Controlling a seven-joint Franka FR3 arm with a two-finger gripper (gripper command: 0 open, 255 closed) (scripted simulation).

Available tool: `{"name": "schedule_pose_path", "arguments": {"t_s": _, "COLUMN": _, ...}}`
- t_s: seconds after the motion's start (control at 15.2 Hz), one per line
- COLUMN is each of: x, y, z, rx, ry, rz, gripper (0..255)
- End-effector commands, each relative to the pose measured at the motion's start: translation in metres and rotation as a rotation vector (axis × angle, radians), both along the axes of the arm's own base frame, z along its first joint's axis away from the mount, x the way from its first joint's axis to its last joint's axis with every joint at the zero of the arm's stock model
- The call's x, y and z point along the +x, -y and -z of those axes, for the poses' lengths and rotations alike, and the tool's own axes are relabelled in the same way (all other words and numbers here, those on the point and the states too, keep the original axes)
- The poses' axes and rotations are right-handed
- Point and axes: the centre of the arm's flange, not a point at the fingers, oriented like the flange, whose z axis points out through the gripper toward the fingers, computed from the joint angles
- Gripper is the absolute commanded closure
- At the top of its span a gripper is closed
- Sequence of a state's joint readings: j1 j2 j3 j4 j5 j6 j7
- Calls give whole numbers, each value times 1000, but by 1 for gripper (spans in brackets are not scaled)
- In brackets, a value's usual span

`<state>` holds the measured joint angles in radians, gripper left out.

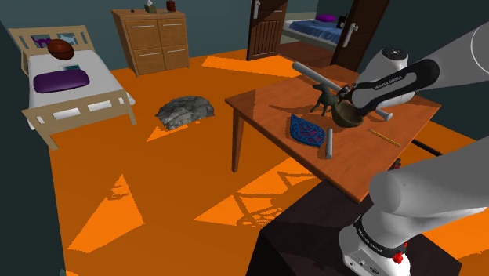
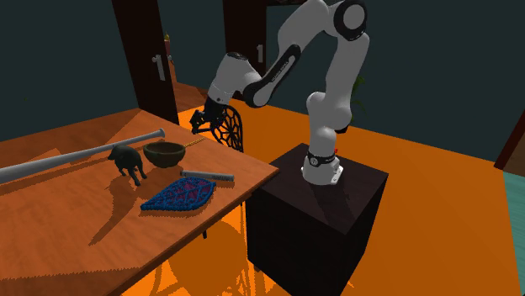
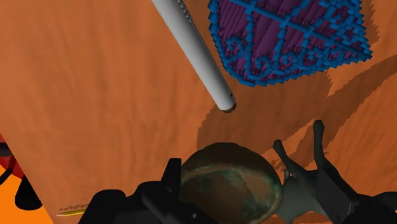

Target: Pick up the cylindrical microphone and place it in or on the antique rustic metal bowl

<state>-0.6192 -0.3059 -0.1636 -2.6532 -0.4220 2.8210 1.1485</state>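
Above the bowl (image 3: 222, 191), the gripper (image 3: 249, 179) hangs, fingers (image 3: 170, 183) seemingly apart, microphone (image 3: 197, 54) lying nearby.

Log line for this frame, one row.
gripper: open, empty, over bowl | microphone: lying on table beside blue patterned piece, not held | bowl: empty | pick: not yet done

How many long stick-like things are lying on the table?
3: a bat behind the bowl, a grey microphone beside the blue mat, and a thin yellow pencil on the shoulder view's right of the bowl. The arm may hide more.
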Motion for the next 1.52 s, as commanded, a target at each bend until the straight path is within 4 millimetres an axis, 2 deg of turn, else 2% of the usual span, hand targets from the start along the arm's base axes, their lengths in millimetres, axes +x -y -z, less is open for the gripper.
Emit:
{"name": "schedule_pose_path", "arguments": {"t_s": 0.0, "x": -2, "y": -8, "z": 7, "rx": -13, "ry": 16, "rz": 3, "gripper": 0}}
{"name": "schedule_pose_path", "arguments": {"t_s": 0.4, "x": 8, "y": 6, "z": 37, "rx": -13, "ry": 16, "rz": 3, "gripper": 0}}
{"name": "schedule_pose_path", "arguments": {"t_s": 0.92, "x": 8, "y": 6, "z": 37, "rx": -13, "ry": 16, "rz": 3, "gripper": 0}}
{"name": "schedule_pose_path", "arguments": {"t_s": 0.99, "x": 8, "y": 6, "z": 37, "rx": -13, "ry": 16, "rz": 3, "gripper": 255}}
{"name": "schedule_pose_path", "arguments": {"t_s": 1.45, "x": 8, "y": 6, "z": 37, "rx": -13, "ry": 16, "rz": 3, "gripper": 255}}
